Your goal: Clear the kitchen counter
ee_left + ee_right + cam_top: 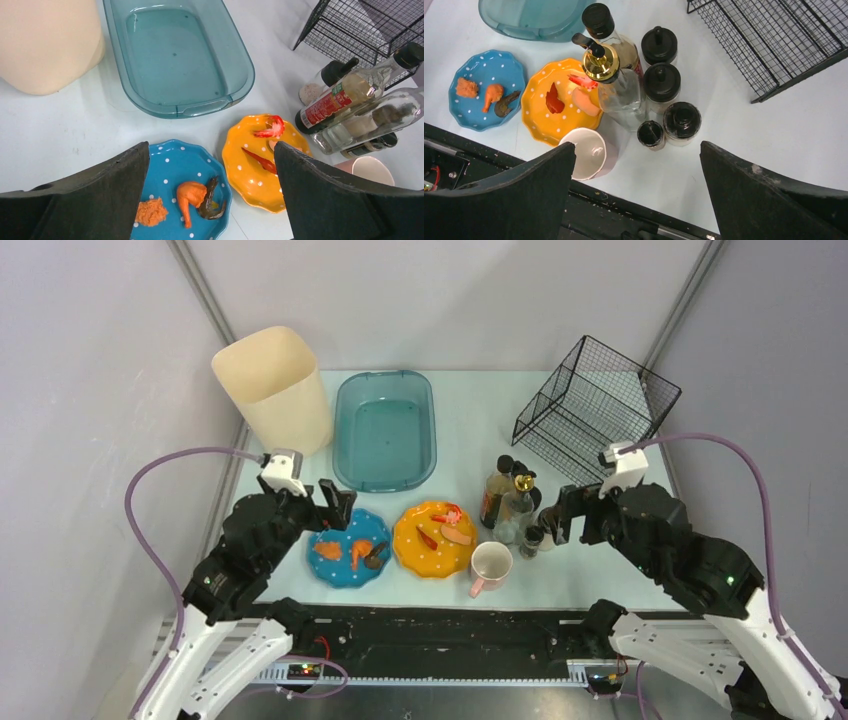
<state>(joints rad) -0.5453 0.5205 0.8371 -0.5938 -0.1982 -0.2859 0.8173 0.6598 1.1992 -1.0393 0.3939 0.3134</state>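
The pale blue kitchen counter (470, 430) holds a blue dotted plate (348, 548) with food scraps, an orange dotted plate (434, 538) with scraps, a pink mug (491, 565) and a cluster of bottles and jars (510, 502). My left gripper (338, 505) is open and empty, hovering above the blue plate (175, 165). My right gripper (562, 515) is open and empty, hovering just right of the bottles (616, 75), above the small black-lidded jars (681, 120).
A teal basin (386, 430) stands at the back centre, a cream bin (274, 388) at the back left and a black wire basket (597, 408) at the back right. A black strip (440, 625) edges the counter front.
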